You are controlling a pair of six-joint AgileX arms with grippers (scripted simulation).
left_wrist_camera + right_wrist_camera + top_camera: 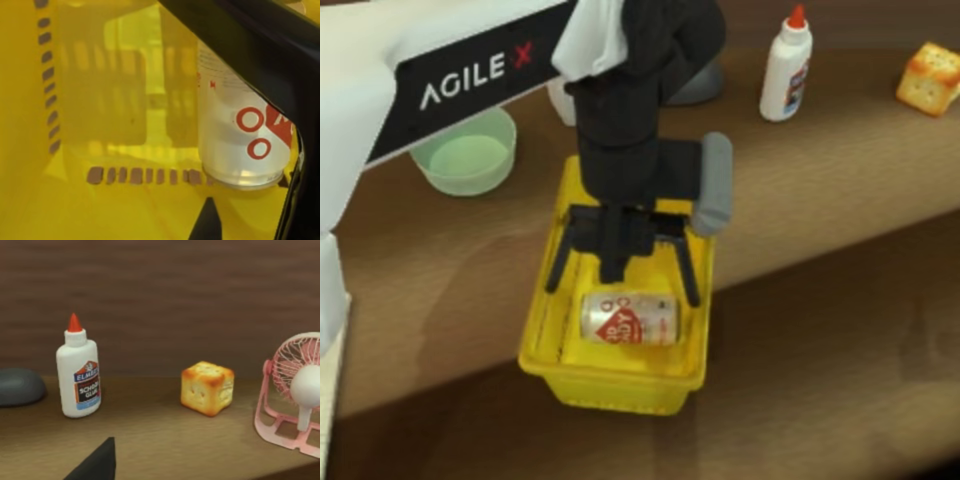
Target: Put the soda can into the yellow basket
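Closest to the top camera is my left arm (pixel 470 70), white with a black AGILEX band, reaching from the left edge across to the basket. Its gripper (pixel 620 275) hangs over the basket (pixel 542 345), fingers (pixel 558 265) spread wide and holding nothing; one finger stands toward each long wall. Between and just beyond the fingertips lies the can (pixel 628 318), on its side on the basket floor, red markings facing up, its length running across the basket. I see a gap between can and fingers in the top view.

From the left wrist view, the can (pixel 240 135) rests against the yellow floor near a slotted wall (pixel 47 85), with red rings on its white body. A dark finger (pixel 260 45) crosses the frame in front of it without pinching it.

Elsewhere on the tabletop (pixel 820 200): a green bowl (pixel 467 152) left of the basket, a glue bottle (pixel 786 68) to the far right of it, and a toasted bread cube (pixel 928 78) near the right edge.

My right arm is parked outside the top view. Its wrist view shows the glue bottle (pixel 78 371), the cube (pixel 207 387), a pink fan (pixel 295 390) and a grey lump (pixel 19 386). I cannot tell how its fingers are set.
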